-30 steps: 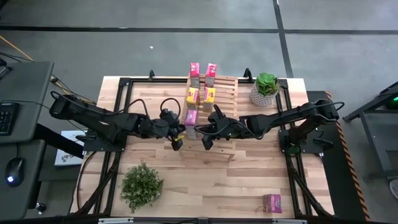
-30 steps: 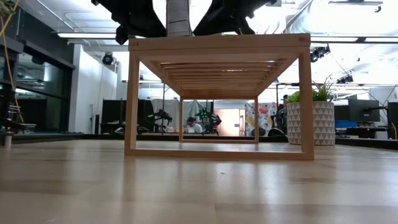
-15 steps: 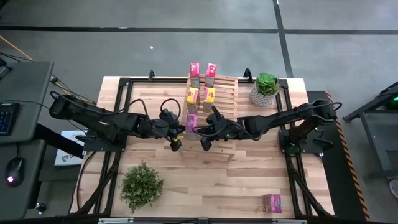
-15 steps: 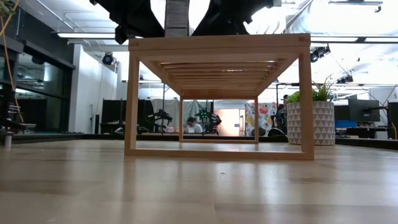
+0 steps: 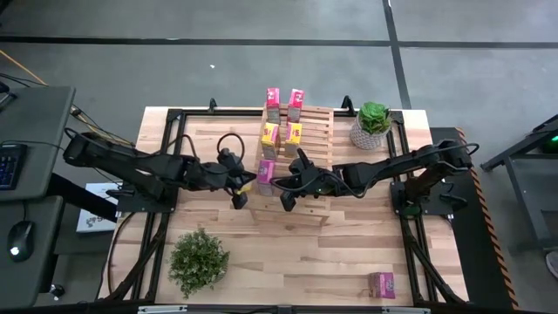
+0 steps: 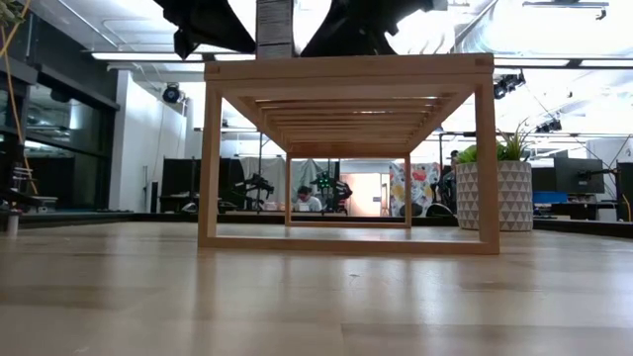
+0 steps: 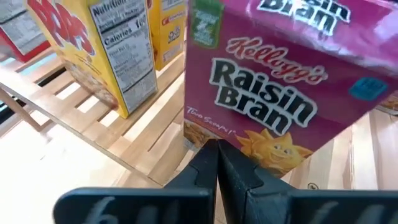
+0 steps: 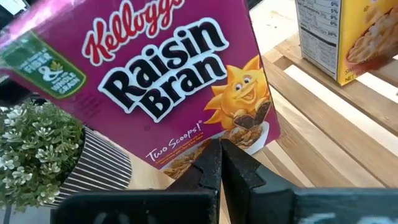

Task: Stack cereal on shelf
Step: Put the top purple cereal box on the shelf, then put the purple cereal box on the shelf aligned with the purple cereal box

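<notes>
Both wrist views show Raisin Bran box (image 7: 273,93).

Open-plan lab or office: ceiling strip lights (image 6: 148,55), monitors (image 6: 579,175), seated person (image 6: 305,200).

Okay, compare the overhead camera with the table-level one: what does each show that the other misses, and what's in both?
Only the high view shows five cereal boxes on the shelf, including the front Raisin Bran box with the shut left claw and shut right claw on either side, plus a loose box and a bushy plant near the front edge.

Only the low view shows the open space under the shelf and the room behind.

Both show the shelf, both arms, and the potted plant.
</notes>
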### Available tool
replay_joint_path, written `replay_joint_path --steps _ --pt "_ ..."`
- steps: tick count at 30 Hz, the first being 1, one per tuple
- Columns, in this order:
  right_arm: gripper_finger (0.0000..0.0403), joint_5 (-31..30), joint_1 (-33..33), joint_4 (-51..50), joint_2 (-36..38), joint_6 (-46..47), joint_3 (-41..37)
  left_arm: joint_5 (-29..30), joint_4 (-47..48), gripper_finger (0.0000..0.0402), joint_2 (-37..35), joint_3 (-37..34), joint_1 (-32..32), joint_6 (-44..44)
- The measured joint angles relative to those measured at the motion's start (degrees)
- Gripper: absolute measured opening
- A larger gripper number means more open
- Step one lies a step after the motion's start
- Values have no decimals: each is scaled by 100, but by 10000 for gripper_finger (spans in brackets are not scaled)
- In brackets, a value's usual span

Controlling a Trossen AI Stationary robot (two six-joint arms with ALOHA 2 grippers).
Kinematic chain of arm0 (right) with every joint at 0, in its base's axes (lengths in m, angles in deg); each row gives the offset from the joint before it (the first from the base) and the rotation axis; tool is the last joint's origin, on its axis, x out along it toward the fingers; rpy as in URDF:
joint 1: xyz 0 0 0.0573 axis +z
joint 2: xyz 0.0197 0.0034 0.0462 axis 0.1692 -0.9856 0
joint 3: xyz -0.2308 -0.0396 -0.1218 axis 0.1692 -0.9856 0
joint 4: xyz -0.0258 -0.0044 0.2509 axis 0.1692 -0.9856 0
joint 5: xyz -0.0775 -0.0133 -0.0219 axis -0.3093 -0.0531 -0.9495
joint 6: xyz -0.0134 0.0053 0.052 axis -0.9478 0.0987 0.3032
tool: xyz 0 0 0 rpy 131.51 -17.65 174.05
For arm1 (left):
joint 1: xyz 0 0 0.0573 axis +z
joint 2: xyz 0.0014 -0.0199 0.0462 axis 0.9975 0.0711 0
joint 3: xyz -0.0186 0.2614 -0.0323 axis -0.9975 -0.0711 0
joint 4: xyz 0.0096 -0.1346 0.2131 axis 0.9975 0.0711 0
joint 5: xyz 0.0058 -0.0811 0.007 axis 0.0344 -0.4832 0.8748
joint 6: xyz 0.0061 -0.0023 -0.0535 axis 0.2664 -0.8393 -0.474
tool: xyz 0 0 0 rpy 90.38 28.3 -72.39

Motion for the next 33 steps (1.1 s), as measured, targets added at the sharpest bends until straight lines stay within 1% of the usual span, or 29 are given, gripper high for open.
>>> replay_joint_path --steps 3,7,11,14,17,20,22,24,26,28,30,33 --pt "0 0 0 -62 0 -19 0 20 200 0 -98 0 0 3" --pt "0 4 -3 -439 88 -104 0 22 668 1 -348 0 0 -7" --pt "0 48 -4 -1222 528 -104 0 29 1050 0 -784 0 -2 -161" --pt "0 112 11 -1925 1053 -67 0 93 1191 1 -1145 0 -4 -163" --pt "0 232 79 -2508 1639 340 0 315 1190 0 -1456 0 -4 -162" --pt "0 630 160 -2933 2097 886 0 633 1177 1 -1650 2 -4 -167" --pt "0 883 213 -3228 2297 1274 0 739 1189 0 -1725 0 -3 -165" --pt "5 1119 253 -3730 2436 1772 0 786 1160 1 -1744 2 -4 -164" --pt "22 1415 306 -4279 2517 2204 0 783 1195 1 -1751 0 -4 -163" --pt "52 1693 397 -4919 2569 2601 0 785 1162 0 -1735 0 -4 -163" --pt "92 1954 543 -5457 2581 2975 0 782 1183 0 -1705 0 -4 -165" --pt "163 2316 821 -6185 2565 3393 0 785 1165 0 -1682 0 -4 -167"
